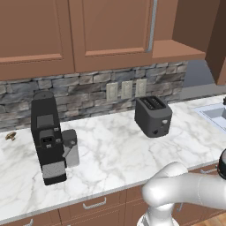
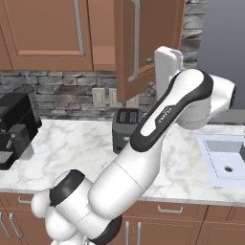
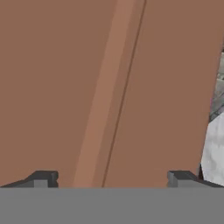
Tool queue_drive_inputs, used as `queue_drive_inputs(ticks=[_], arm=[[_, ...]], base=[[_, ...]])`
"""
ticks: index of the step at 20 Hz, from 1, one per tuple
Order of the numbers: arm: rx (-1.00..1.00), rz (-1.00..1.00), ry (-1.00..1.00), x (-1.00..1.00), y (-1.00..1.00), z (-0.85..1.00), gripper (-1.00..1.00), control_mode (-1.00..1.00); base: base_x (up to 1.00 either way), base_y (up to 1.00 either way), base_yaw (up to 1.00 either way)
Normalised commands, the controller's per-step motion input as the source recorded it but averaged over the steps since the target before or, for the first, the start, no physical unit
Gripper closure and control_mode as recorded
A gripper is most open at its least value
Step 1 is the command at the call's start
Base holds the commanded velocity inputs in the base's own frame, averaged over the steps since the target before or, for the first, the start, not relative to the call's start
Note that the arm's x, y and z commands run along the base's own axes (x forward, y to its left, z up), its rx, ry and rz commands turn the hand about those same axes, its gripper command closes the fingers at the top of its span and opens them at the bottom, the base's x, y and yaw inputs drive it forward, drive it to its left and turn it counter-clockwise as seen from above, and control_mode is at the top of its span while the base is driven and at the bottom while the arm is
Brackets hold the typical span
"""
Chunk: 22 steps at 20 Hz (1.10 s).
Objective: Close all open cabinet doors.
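1 cabinet door (image 2: 143, 43) hangs open above the counter (image 2: 72, 148), swung out from the upper row toward your arm, and that is the panel the task wants pushed home. From the right base view you see it edge-on to the wall, its silver bar handle (image 2: 137, 38) on the face away from the cabinet opening, while the neighbouring door (image 2: 48, 33) sits flush. From the left base view the open door reads as a thin edge (image 1: 152, 26) beside 2 closed panels.

Your hand (image 3: 111, 177) is released, its 2 dark fingertips (image 3: 41, 178) spread wide with nothing between them. They point straight at the reddish-brown wood of the open door (image 3: 65, 87), very near it, which I judge suits a flat push more than a grasp; whether the tips touch the panel I cannot tell.

As for containers, the lower part of the open cabinet's interior shows, and you see nothing standing in it. The sink basin (image 2: 225, 162) at the right looks bare apart from its drain. The toaster (image 1: 153, 115) shows 2 slots without bread, and the coffee machine (image 1: 47, 137) stands well apart at the left.
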Motion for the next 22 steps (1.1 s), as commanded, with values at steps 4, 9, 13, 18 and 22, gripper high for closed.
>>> queue_drive_inputs(ticks=[4,9,13,18,22], arm=[[-0.12,-0.03,0.00,0.26,0.69,-0.06,-1.00,-1.00],[-0.02,-0.08,-0.01,0.32,0.67,0.00,-1.00,-1.00],[0.00,-0.13,-0.03,0.43,0.56,0.00,-1.00,-1.00],[0.00,-0.18,0.00,0.53,0.55,-0.02,-1.00,-1.00],[-0.03,-0.19,0.00,0.58,0.58,-0.09,-1.00,-1.00]], base=[[0.00,0.00,0.00],[0.00,0.00,0.00],[0.00,0.00,0.00],[0.00,0.00,0.00],[0.00,0.00,0.00]])
